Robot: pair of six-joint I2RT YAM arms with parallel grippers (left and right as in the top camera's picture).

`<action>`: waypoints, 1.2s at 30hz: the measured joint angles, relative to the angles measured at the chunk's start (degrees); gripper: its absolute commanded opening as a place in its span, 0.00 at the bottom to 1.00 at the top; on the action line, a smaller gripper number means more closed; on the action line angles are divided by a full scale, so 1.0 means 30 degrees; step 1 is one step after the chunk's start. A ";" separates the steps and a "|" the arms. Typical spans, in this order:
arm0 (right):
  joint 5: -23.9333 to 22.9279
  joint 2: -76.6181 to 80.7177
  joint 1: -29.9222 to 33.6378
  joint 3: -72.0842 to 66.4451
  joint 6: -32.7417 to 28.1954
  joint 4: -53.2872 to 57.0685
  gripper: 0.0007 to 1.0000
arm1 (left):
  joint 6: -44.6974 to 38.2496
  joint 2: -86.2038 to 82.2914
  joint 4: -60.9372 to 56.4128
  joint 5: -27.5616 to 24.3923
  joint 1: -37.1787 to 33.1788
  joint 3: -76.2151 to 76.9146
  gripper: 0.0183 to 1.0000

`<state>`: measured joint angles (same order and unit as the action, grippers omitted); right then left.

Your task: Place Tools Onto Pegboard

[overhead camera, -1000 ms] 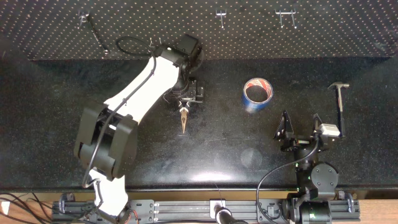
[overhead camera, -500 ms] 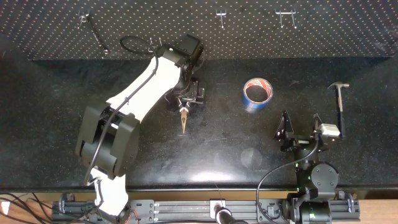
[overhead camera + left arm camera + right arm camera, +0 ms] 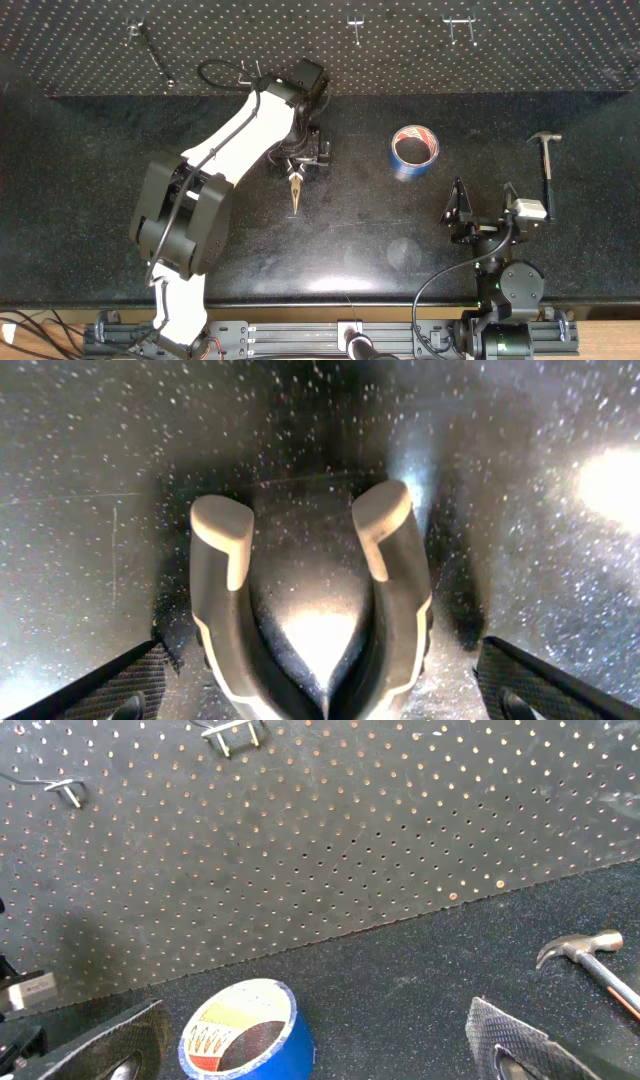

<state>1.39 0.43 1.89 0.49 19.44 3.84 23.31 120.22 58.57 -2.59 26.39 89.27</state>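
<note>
The top camera is fixed above the worktop [image 3: 400, 250] and looks straight down. The pegboard [image 3: 300, 50] stands along the far edge of its field, and both arm bases [image 3: 500, 330] stand at the near edge.

The left wrist camera points steeply down at the worktop from very close range. It is centred over the pliers [image 3: 395, 610], and the left end effector's fingers [image 3: 110, 680] occupy the frame corners.

The right wrist camera sits low, near the worktop, and faces the pegboard at a slight downward angle. It shares the tape roll [image 3: 245, 1035], the hammer [image 3: 585, 955] and the pegboard hooks [image 3: 232, 735] with the top view. The left wrist view shares the pliers with the top view.
</note>
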 measured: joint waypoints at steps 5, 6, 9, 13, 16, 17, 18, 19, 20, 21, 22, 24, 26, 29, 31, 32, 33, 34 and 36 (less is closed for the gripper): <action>0.0000 0.0000 0.0000 -0.0007 0.0000 0.0000 0.98 | 0.0707 0.0073 -0.0240 0.0000 0.0000 0.0000 1.00; 0.0000 0.0000 -0.0007 0.0000 0.0000 0.0000 0.98 | 0.0772 0.0073 -0.0255 0.0000 0.0000 0.0000 0.99; 0.0000 0.0000 -0.0007 0.0000 0.0000 0.0000 0.98 | 0.0838 0.0073 -0.0270 0.0000 0.0000 0.0000 0.85; 0.0000 0.0000 -0.0007 -0.0007 0.0000 0.0000 0.98 | 0.1042 0.0073 -0.0277 -0.0007 0.0000 0.0000 0.58; 0.0000 0.0000 0.0000 0.0000 0.0000 0.0000 0.98 | 0.1042 0.0087 -0.0277 -0.0007 0.0000 0.0000 0.46; 0.0000 0.0000 -0.0007 -0.0007 0.0000 0.0000 0.98 | 0.1035 0.0087 -0.0277 0.0000 0.0000 0.0000 0.39; 0.0000 0.0000 -0.0007 0.0000 0.0000 0.0000 0.98 | 0.1049 0.0087 -0.0270 -0.0007 -0.0007 0.0007 0.35; 0.0000 0.0000 -0.0007 0.0000 0.0000 0.0000 0.98 | 0.1107 0.0087 -0.0270 -0.0007 -0.0015 0.0007 0.25; 0.0000 0.0000 -0.0007 -0.0007 0.0000 0.0000 0.98 | 0.1115 0.0087 -0.0270 -0.0007 -0.0022 0.0007 0.17; 0.0000 0.0000 -0.0007 0.0000 0.0000 0.0000 0.97 | 0.1115 0.0087 -0.0270 -0.0015 -0.0022 0.0007 0.09; 0.0000 0.0000 -0.0007 0.0000 0.0000 0.0000 0.98 | 0.1115 0.0087 -0.0270 -0.0007 -0.0022 0.0007 0.06; 0.0000 0.0000 -0.0007 0.0000 0.0000 0.0000 0.97 | 0.1115 0.0087 -0.0277 -0.0007 -0.0022 0.0007 0.01; 0.0000 0.0000 -0.0007 0.0000 0.0000 0.0000 0.97 | 0.1115 0.0087 -0.0306 -0.0007 -0.0015 0.0007 0.01; 0.0000 0.0000 -0.0007 -0.0007 0.0000 0.0000 0.98 | 0.1115 0.0087 -0.0313 -0.0007 -0.0015 0.0007 0.01; 0.0000 0.0000 0.0000 -0.0007 0.0000 0.0000 0.98 | 0.1115 0.0087 -0.0313 -0.0007 -0.0015 0.0007 0.01; 0.0000 0.0000 -0.0007 -0.0007 0.0000 0.0000 0.98 | 0.1115 0.0087 -0.0313 -0.0007 -0.0015 0.0007 0.01; 0.0000 0.0000 -0.0007 -0.0007 0.0000 0.0000 0.98 | 0.1115 0.0073 -0.0313 -0.0007 -0.0015 0.0007 0.01; 0.0000 0.0000 -0.0007 -0.0007 0.0000 0.0000 0.98 | 0.1115 0.0058 -0.0313 -0.0007 0.0000 0.0007 0.01; 0.0000 0.0000 0.0000 -0.0007 0.0000 0.0000 0.98 | 0.1115 -0.0073 -0.0437 -0.0007 0.0036 0.0000 0.01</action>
<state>1.39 0.43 1.89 0.47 19.44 3.84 26.65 120.01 57.25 -2.61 26.50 89.27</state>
